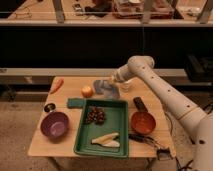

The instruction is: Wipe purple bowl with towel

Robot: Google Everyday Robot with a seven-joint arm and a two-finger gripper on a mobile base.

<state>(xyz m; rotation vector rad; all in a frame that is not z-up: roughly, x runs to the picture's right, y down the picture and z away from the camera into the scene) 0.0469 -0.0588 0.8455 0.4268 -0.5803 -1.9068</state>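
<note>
Gripper (pixel 113 80) is raised over the far-centre of the table (pixel 40 144), fingers pressed together, tips at the far-right edge of the towel (pixel 105 88). Can't tell from here whether any cloth is actually pinched btwn them. The arm (pixel 162 92) comes in from the right side, elbow high, reaching left and down to that spot.

Towel is far of the green tray (pixel 118 131) and just right of a round orange-yellow fruit (pixel 87 91). A carrot (pixel 56 85) lies further left, near the far-left corner.

Tray is in the middle w/ a dark bunch of grapes (pixel 95 116) in its far half and a pale banana-like piece (pixel 107 139) in its near half. A dark green pad (pixel 76 103) touches the tray's far-left corner.

Purple bowl (pixel 54 125) is on the left side of the table, upright, well apart from gripper and towel, just left of the tray. A small dark round thing (pixel 49 107) sits just far of it.

Orange-brown bowl (pixel 142 122) is right of the tray, w/ a dark oblong object (pixel 139 103) just far of it.
</note>
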